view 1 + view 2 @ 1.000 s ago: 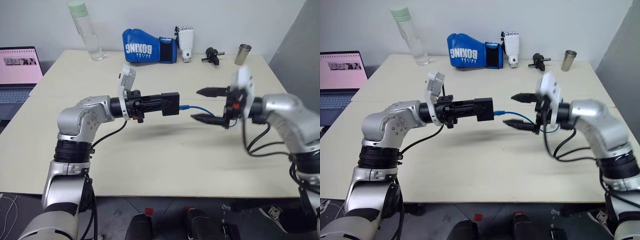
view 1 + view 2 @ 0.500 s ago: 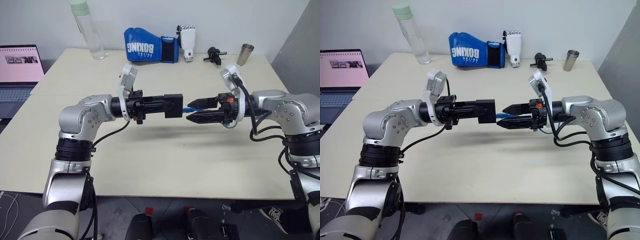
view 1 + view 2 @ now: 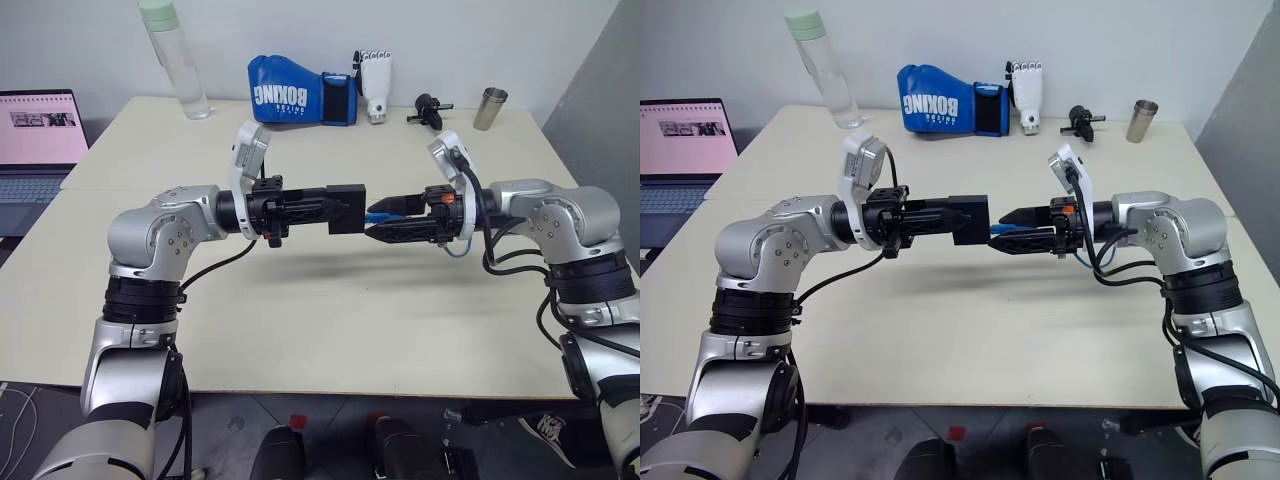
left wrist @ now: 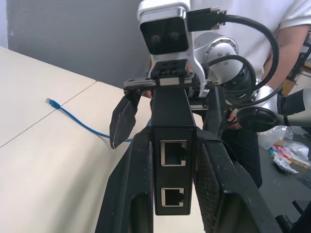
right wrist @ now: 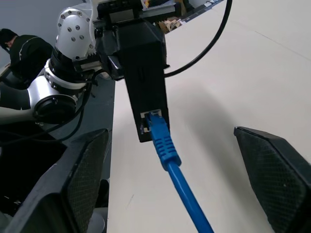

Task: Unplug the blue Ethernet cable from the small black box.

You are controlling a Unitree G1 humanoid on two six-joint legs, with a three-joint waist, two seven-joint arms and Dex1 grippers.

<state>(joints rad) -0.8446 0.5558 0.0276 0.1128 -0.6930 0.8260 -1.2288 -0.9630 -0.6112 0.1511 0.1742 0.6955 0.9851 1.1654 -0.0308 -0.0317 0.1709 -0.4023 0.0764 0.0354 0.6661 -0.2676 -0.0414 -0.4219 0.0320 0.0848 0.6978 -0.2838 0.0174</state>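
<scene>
Blue cable [image 5: 167,148] is sitting plugged into the box [image 3: 345,209], left jaws clamping it, right jaws open around the plug.

A pale beige tabletop [image 3: 330,320] carries a clear plastic bottle [image 3: 175,62], blue boxing glove [image 3: 300,98], white robotic hand [image 3: 374,82], knobbly black gadget [image 3: 427,108], what looks like a steel cup [image 3: 487,108], and an open laptop [image 3: 38,150] at its left edge.

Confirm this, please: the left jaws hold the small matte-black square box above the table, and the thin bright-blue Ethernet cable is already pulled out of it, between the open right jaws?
Not quite. The thin bright-blue Ethernet cable is not pulled out: the right wrist view shows its plug seated in a port of the small matte-black square box. The rest stands: the left gripper holds the box above the table, and the cable runs between the open right gripper.
</scene>
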